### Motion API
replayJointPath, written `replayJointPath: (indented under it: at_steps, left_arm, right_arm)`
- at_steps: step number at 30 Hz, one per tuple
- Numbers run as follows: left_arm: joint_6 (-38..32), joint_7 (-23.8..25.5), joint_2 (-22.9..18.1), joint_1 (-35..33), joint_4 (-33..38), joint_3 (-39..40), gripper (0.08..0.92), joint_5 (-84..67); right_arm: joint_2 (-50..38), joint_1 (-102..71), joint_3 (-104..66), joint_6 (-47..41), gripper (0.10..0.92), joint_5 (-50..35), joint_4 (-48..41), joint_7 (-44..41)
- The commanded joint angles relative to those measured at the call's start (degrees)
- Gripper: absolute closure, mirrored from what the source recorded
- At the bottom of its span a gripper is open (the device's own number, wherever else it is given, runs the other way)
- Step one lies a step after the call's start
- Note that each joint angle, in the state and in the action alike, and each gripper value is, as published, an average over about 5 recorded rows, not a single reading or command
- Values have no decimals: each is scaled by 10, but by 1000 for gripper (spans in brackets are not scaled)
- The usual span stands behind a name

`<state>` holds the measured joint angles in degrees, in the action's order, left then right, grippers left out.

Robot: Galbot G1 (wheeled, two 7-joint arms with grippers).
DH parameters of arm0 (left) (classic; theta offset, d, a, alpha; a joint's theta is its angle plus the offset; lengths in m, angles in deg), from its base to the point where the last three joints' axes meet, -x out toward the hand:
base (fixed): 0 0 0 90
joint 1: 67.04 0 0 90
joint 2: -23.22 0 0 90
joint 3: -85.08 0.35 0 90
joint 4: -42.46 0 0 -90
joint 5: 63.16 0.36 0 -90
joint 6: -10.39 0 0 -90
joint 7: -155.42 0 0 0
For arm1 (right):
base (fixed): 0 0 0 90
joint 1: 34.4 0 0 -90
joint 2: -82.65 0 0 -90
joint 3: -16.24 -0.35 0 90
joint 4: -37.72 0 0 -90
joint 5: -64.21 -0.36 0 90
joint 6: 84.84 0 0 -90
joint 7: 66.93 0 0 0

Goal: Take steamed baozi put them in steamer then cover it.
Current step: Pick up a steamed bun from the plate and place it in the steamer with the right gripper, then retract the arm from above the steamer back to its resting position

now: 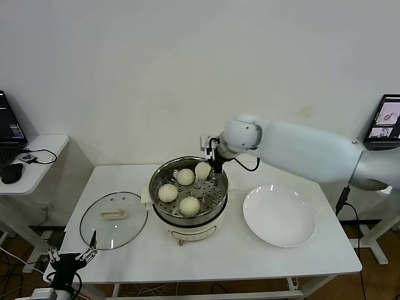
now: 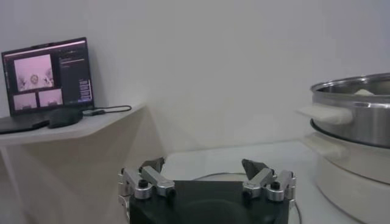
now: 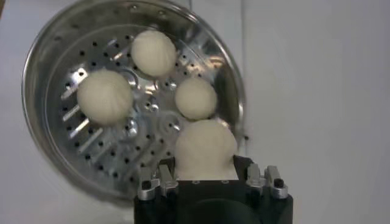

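The steamer [image 1: 157, 181] stands mid-table on its cream-white cooker base [image 1: 194, 232]. Three steamed baozi [image 1: 167, 192] [image 1: 185, 177] [image 1: 189, 205] lie on its perforated bottom. My right gripper [image 1: 213, 164] is at the steamer's back right rim, shut on a fourth baozi [image 1: 202, 170] just inside the wall. In the right wrist view this baozi [image 3: 205, 146] sits between the fingers of the gripper [image 3: 205, 164], with the other three [image 3: 153, 52] [image 3: 105, 96] [image 3: 195, 98] beyond it. The cover [image 1: 114, 220] lies flat on the table left of the steamer. My left gripper [image 1: 72, 255] is parked low, off the table's front left corner, open and empty.
A flat white plate [image 1: 279, 215] lies right of the steamer. A side desk with a laptop [image 2: 49, 76] and mouse stands at the far left. In the left wrist view the open left gripper [image 2: 204, 165] faces the wall, with the steamer at the right edge.
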<state>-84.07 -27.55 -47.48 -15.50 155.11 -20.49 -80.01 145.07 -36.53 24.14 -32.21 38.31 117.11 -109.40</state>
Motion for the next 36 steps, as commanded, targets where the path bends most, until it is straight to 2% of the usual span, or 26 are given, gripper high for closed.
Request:
replayJointPath:
  at_steps: [1, 19, 22, 29, 33, 36]
  left_arm:
    - [0, 0, 0, 1, -1, 1, 177, 0]
    - [-2, 0, -1, 2, -5, 1, 177, 0]
    - [-3, 0, -1, 2, -5, 1, 177, 0]
    - [-2, 0, 2, 4, -6, -1, 177, -1]
    - [-3, 1, 3, 7, -10, 0, 177, -2]
    - [-4, 1, 3, 9, -13, 1, 177, -1]
  right_arm:
    - [45, -37, 19, -42, 414, -14, -12, 33]
    - [31, -69, -1, -42, 414, 29, -20, 35]
    - [26, -71, -12, -42, 382, 35, -18, 35]
    - [-23, -61, -67, -39, 219, 29, 28, 36]
    - [-84, -64, -104, -26, 204, 10, 86, 68]
    - [-141, -87, -132, -4, 203, -42, 145, 135]
